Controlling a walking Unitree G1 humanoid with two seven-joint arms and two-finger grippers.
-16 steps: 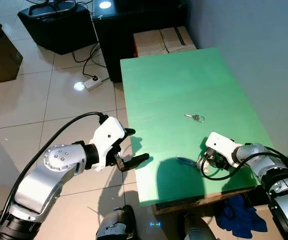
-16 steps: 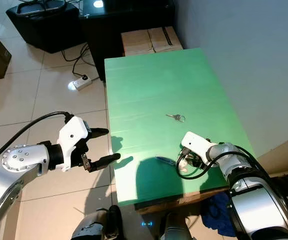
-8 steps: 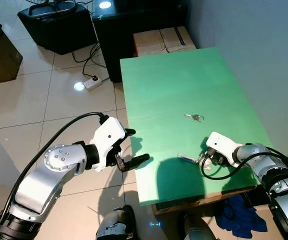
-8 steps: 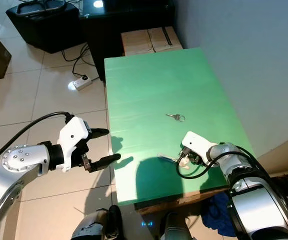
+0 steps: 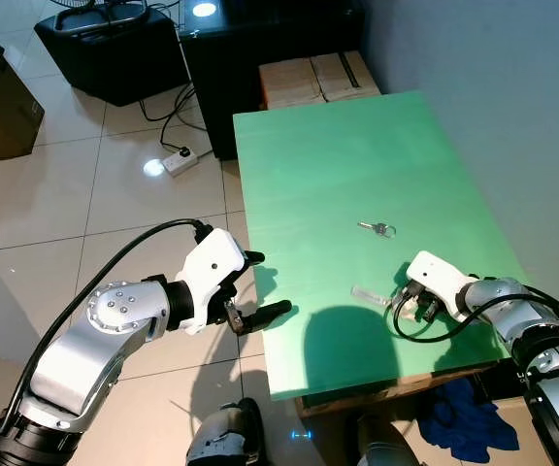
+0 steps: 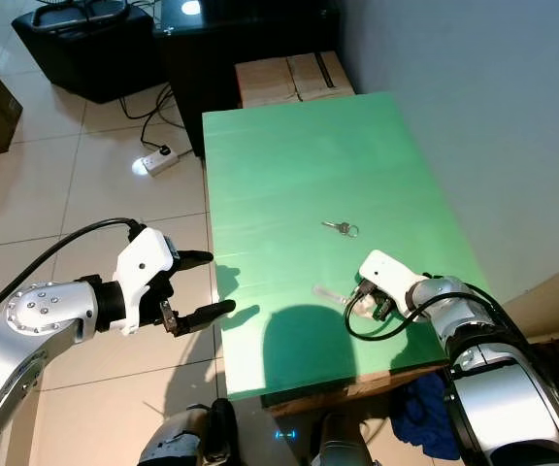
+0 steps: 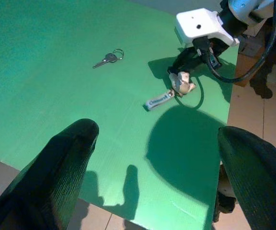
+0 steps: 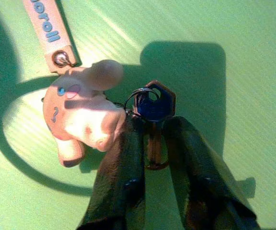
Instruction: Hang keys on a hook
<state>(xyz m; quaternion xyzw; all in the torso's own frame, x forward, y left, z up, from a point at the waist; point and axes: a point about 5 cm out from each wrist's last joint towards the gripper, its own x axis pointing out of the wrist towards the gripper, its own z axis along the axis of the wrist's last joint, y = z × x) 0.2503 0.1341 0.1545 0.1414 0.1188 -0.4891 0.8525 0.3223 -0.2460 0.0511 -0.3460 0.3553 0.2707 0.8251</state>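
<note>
The right tool [image 8: 150,143], clenched on the key bunch [image 8: 150,108], has dragged its strap tag [image 5: 365,293] across the green desk [image 5: 338,175], suggesting a secured pickup before hanging.

Right gripper [image 8: 150,143] is bent down low, its black fingers closed tight. Left gripper [image 5: 253,286] — held out level — has its fingers spread wide.

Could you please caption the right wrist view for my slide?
Right gripper pinching a dark-headed key with pig charm and strap tag on the green table.
</note>
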